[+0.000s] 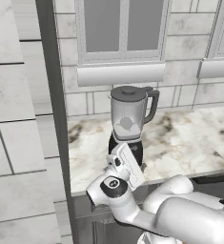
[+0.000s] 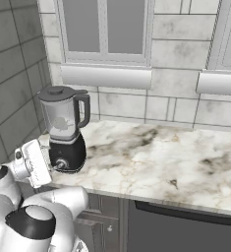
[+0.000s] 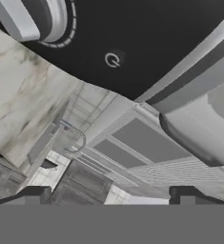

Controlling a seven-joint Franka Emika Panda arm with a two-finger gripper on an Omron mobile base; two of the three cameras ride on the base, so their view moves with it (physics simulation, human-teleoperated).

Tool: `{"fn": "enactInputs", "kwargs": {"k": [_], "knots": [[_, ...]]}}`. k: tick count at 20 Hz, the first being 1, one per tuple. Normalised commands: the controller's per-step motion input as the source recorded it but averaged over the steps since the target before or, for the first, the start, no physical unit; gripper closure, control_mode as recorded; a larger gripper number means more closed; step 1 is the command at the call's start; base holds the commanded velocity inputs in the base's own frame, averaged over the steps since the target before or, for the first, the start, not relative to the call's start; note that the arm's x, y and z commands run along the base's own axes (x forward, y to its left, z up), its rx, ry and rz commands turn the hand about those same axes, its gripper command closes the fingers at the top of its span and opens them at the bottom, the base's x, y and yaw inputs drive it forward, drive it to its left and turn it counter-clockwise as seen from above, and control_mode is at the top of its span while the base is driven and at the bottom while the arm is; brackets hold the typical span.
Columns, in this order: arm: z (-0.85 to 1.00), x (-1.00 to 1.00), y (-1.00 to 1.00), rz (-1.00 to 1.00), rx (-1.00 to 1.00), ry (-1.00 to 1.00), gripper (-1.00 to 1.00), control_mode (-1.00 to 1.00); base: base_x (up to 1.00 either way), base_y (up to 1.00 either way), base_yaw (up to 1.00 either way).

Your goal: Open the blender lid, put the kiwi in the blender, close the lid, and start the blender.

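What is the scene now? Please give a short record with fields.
blender: upright on the marble counter, near its left front corner
blender lid: on the jar's mouth
jar content: a pale shape shows inside, identity unclear
knob: silver, on the black base
gripper: open, empty, close to the blender's base

Robot hand is covering the lower front of the blender [image 1: 128,121] base in the left base view. Jar contents are showing as a pale blur, can't identify. In the hand view, the knob [image 3: 37,19] is getting cropped by the top edge.
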Motion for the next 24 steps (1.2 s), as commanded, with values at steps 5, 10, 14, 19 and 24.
{"fn": "enactInputs", "kwargs": {"k": [5,10,14,19,24], "knots": [[-0.28,0.01,-0.01,0.00,0.00,0.00,-1.00,-1.00,0.00,0.00,0.00],[-0.49,0.11,0.00,0.00,0.00,0.02,-1.00,-1.00,0.00,0.00,0.00],[-0.34,0.30,0.00,0.00,0.00,0.05,-1.00,-1.00,0.00,0.00,0.00],[-0.27,0.37,0.00,0.00,0.00,0.03,-1.00,-1.00,0.00,0.00,0.00],[-0.28,0.38,-0.01,0.00,0.00,0.04,-1.00,-1.00,0.00,0.00,0.00]]}}
